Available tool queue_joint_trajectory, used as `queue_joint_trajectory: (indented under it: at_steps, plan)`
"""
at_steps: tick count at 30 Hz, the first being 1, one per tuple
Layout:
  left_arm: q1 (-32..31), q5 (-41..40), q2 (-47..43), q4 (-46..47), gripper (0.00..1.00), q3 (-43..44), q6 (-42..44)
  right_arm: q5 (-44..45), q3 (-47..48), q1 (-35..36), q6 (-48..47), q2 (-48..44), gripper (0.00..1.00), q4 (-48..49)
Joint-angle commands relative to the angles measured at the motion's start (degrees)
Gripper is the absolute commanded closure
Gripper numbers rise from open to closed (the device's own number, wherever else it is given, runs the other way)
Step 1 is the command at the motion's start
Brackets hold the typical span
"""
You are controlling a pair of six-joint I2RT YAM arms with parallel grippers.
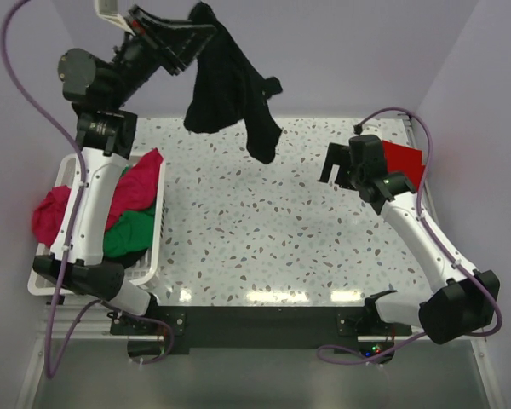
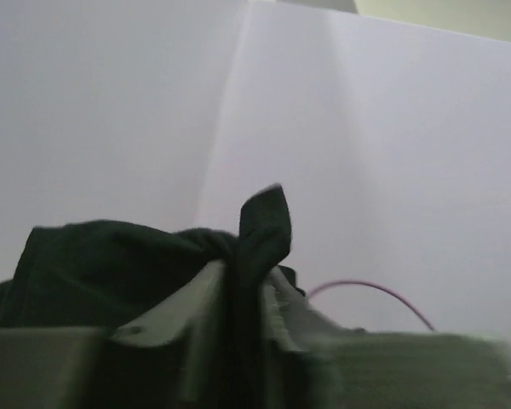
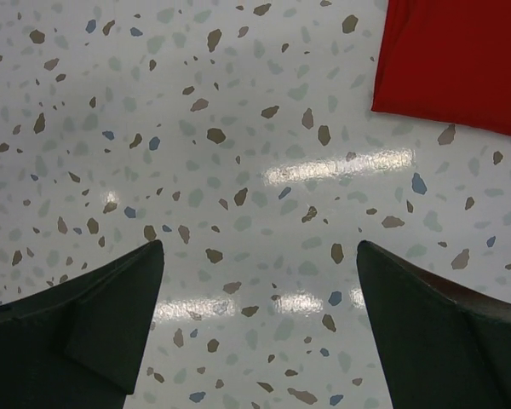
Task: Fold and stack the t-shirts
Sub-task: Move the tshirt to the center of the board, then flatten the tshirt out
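Overhead, holds the black t-shirt (image 1: 230,85) (image 2: 94,256) in the left gripper (image 1: 203,36) (image 2: 243,285), jaws starting to open on a bunched fold, one tip of cloth poking up past the fingertips and the rest hanging down below them. Hovers the right gripper (image 1: 334,166) (image 3: 260,294) over the bare speckled table (image 1: 255,230), jaws spread wide, nothing between them. Shows the red t-shirt (image 1: 406,162) (image 3: 456,60) lying flat near that gripper, up and to the right of its fingertips in the wrist view, apart from them. Finds the magenta-pink t-shirt (image 1: 55,213) and green t-shirt (image 1: 128,230) heaped in the white basket (image 1: 64,175), well below the left gripper.
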Motion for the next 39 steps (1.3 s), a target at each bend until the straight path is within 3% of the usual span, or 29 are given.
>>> queue_joint_trajectory:
  at_steps: [1, 2, 3, 4, 5, 6, 9, 13, 17, 20, 33, 39]
  plan:
    - [-3.4, 7.3, 0.4, 5.5, 0.65, -8.3, -7.0, 3.6, 0.5, -0.1, 0.7, -2.3, 0.01, 1.1]
    - [-3.6, 7.6, 0.2, 0.4, 0.43, -11.2, -7.3, 3.8, 0.4, -0.1, 0.7, -2.3, 0.01, 0.5]
    - [-3.7, 7.3, 0.0, -3.9, 0.33, -14.1, -5.6, 4.0, 0.4, 0.0, 0.7, -2.3, 0.01, 0.2]
    - [-3.7, 6.1, -0.2, -9.6, 0.29, -19.3, -3.5, 4.1, 0.3, 0.0, 0.6, -2.5, 0.01, 0.0]
    - [-3.7, 3.3, 0.3, -25.4, 0.27, -21.3, -1.0, 4.0, 0.0, 0.0, 0.7, -2.6, 0.01, -0.2]
    - [-3.7, -3.6, 0.6, -31.8, 0.27, -23.4, 5.1, 4.1, -0.1, 0.0, 0.6, -2.8, 0.01, -0.6]
    - [-3.8, -10.8, 1.4, -42.8, 0.27, -34.1, 11.8, 3.6, -0.7, -0.1, 0.4, -3.1, 0.01, -0.9]
    - [-4.0, -13.4, -1.0, -42.3, 0.24, -45.1, 12.6, 0.9, -1.8, -0.1, 0.3, -3.0, 0.01, -1.5]
    - [-4.1, -12.9, -1.9, -39.4, 0.24, -46.6, 12.1, -2.3, -3.0, -0.1, 0.8, -1.5, 0.01, -1.9]
    - [-4.9, -11.7, 0.2, -38.0, 0.24, -45.2, 12.6, -3.7, -3.7, -0.3, 2.1, 0.8, 0.01, -2.2]
    - [-20.7, -13.1, 16.1, -39.1, 0.24, -32.5, 20.4, -11.6, -10.9, -9.4, 7.1, 3.0, 0.03, -2.5]
    - [-23.4, -15.0, 23.1, -40.7, 0.25, -28.4, 22.3, -12.7, -13.7, -10.8, 5.9, 5.6, 0.19, 0.1]
